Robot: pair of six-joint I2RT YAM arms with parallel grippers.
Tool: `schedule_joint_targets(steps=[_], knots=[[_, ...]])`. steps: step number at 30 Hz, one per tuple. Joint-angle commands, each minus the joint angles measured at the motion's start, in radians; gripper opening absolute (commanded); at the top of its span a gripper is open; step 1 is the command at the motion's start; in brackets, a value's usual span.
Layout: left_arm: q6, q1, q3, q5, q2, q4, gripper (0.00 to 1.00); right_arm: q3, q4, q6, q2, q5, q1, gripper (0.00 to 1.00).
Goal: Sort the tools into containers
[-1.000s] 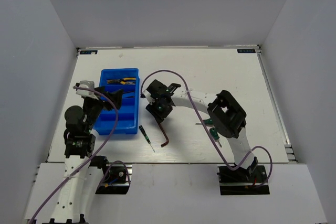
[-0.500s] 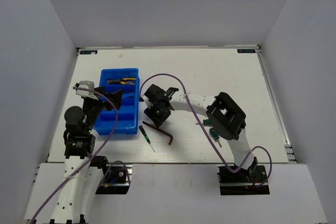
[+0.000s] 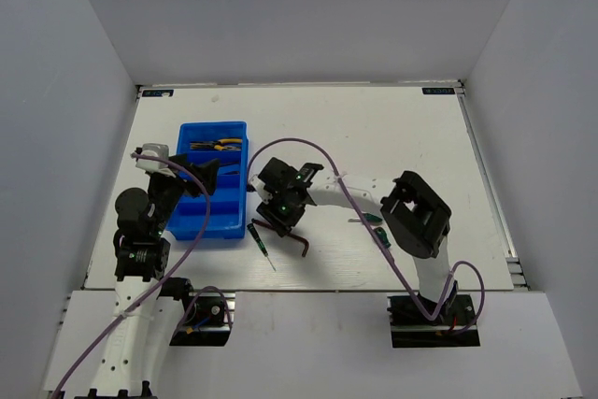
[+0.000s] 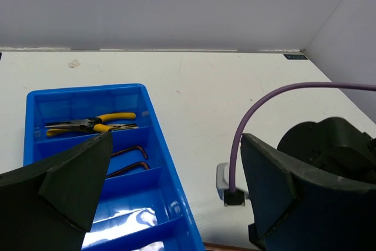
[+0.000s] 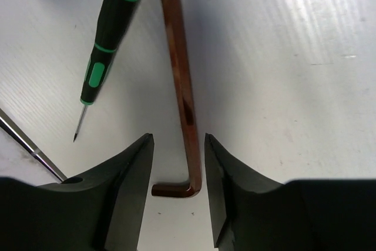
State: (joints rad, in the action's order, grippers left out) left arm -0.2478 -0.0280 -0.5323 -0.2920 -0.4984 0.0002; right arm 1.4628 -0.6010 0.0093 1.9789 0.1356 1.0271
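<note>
Top view, tray: blue plastic tray (image 3: 201, 221), left of centre, rimmed and partitioned.
Top view, table: white table (image 3: 402, 137); one L-shaped hex key (image 3: 294, 241) and one thin screwdriver (image 3: 261, 242) lie under the right gripper (image 3: 280, 206).
Left wrist, left gripper (image 4: 176, 142): dark fingers spread, holding nothing.
Left wrist, compartments: yellow-handled pliers (image 4: 88, 124) farthest; two more hex keys (image 4: 126, 151) next.
Right wrist, fingers: parted astride the coppery key's shank; green-banded screwdriver at upper left.

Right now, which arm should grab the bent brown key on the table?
Right. Its open gripper straddles the hex key, while the left gripper hovers over the blue tray.
</note>
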Motion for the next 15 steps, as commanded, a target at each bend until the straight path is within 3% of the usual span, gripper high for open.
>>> schedule_joint_targets(steps=[1,15], knots=[[0.005,0.005,-0.02,-0.007,-0.002,0.004,1.0,-0.018,-0.002,-0.051,0.0,-0.007,0.028,0.45],[0.005,0.005,-0.02,-0.007,-0.002,0.004,1.0,0.008,0.017,-0.114,0.093,-0.189,0.045,0.41]])
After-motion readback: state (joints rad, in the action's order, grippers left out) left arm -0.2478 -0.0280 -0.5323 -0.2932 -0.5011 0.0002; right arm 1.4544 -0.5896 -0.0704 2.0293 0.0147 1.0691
